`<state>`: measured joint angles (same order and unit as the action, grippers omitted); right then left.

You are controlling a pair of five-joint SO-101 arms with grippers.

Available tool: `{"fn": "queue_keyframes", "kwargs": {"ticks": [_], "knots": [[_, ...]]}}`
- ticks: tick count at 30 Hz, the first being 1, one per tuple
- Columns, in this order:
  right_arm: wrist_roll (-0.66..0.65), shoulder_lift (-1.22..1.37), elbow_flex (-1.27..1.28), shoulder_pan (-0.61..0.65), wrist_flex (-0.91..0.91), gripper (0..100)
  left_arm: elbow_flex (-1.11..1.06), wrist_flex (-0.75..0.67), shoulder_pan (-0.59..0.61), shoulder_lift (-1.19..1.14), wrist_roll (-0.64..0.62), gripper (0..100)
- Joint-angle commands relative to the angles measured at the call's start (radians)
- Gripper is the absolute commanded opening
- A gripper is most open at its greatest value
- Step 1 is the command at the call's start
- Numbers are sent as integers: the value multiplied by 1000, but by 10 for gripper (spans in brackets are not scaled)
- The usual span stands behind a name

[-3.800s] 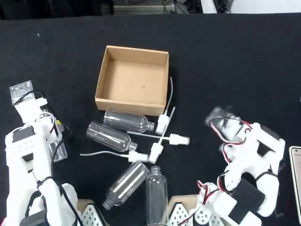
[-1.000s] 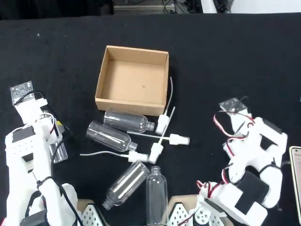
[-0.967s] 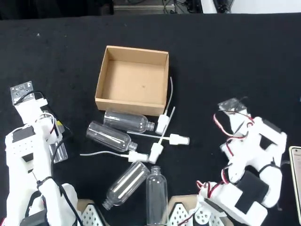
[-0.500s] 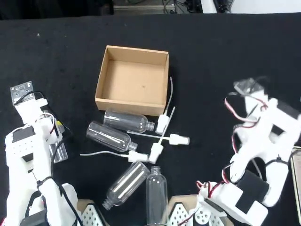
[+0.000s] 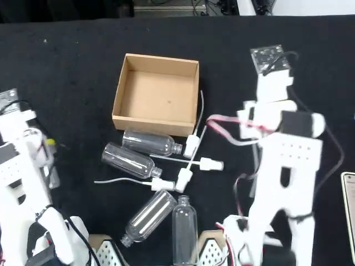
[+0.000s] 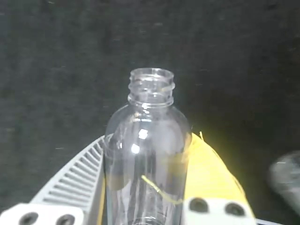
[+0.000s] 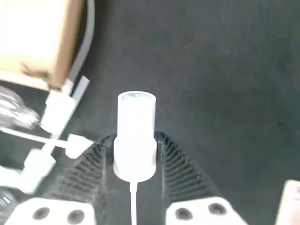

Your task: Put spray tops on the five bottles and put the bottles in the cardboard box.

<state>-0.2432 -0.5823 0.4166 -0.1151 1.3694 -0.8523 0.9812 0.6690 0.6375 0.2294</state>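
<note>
the left claw (image 6: 149, 140) is clamped on the body of a clear held bottle (image 6: 147, 159), which sits between its grey ribbed finger and its yellow finger; the bottle's threaded neck is bare and points away from the wrist over the black table cloth (image 6: 56, 70). the right claw (image 7: 136, 138) is closed to a narrow gap on a white held spray top (image 7: 136, 126), its black ribbed fingers pinching the collar, the capped end jutting past the fingertips and the thin tube running back toward the wrist. from above, the cardboard box (image 5: 150, 123) sits open side up on the far middle of the table. four uncapped bottles lie on their sides in front of it: the bottle by the box (image 5: 151, 143) just beside the near wall, the second bottle (image 5: 128, 160) next to that, and the slanted bottle (image 5: 148, 217) and the nearest bottle (image 5: 184, 228) close to the table's front edge. four loose tops lie between them and the right arm (image 5: 283, 149): the corner top (image 5: 191, 145), the outer top (image 5: 211, 164), the middle top (image 5: 183, 178) and the trailing top (image 5: 162, 184). the left arm (image 5: 19, 166) stands at the table's left edge.
</note>
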Motion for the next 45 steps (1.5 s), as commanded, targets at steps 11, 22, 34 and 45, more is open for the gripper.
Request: {"fn": "queue_keyframes", "kwargs": {"ticks": [11,22,34,45], "knots": [[247,-177,409,370,-402,11,127,110,302,-272,436,92],[247,-177,481,370,-448,11,321,112,418,-606,667,95],[241,-177,492,367,-445,11,504,258,417,-694,763,267],[239,-177,499,365,-448,11,460,175,394,-689,927,267]]}}
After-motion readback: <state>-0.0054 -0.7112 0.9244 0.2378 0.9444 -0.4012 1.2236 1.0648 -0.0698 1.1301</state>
